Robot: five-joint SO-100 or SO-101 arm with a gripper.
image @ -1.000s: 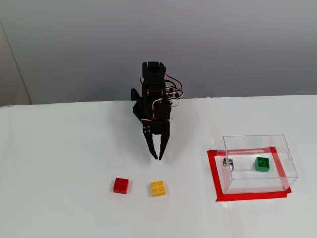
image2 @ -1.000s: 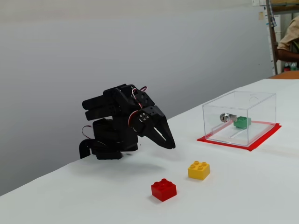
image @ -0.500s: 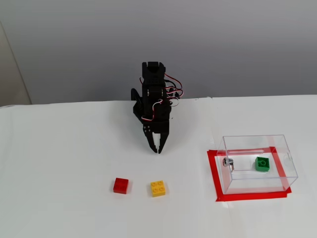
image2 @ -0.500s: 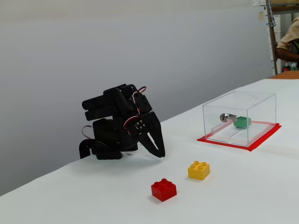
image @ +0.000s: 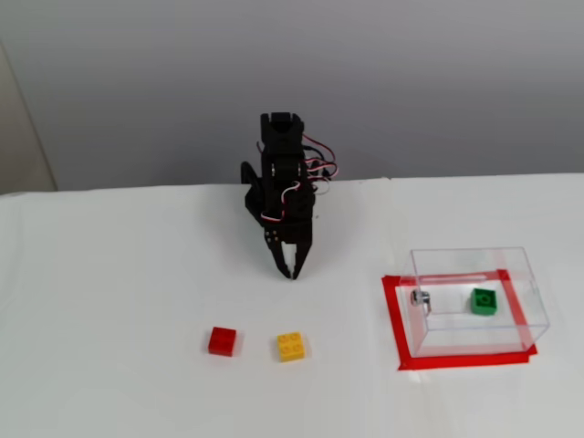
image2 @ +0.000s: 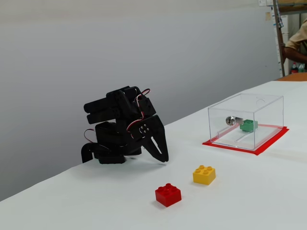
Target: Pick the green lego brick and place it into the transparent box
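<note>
Jaws closed, empty; gripper (image: 289, 272) points down at the table (image: 109, 301), arm folded back over its base. One green lego brick (image: 484, 301) inside one transparent box (image: 474, 260). One yellow brick (image: 291, 347), one red brick (image: 222, 341) outside.

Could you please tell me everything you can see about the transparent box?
The transparent box is a clear, rectangular container with thin, see-through walls that look like plastic. It stands upright on the white table, inside a frame of red tape, well to the right of the arm in a fixed view. A small metal knob sits on its left wall in that view. The green lego brick lies inside on the floor, hollow underside up. Nothing else touches the box; the gripper is far from it.
</note>
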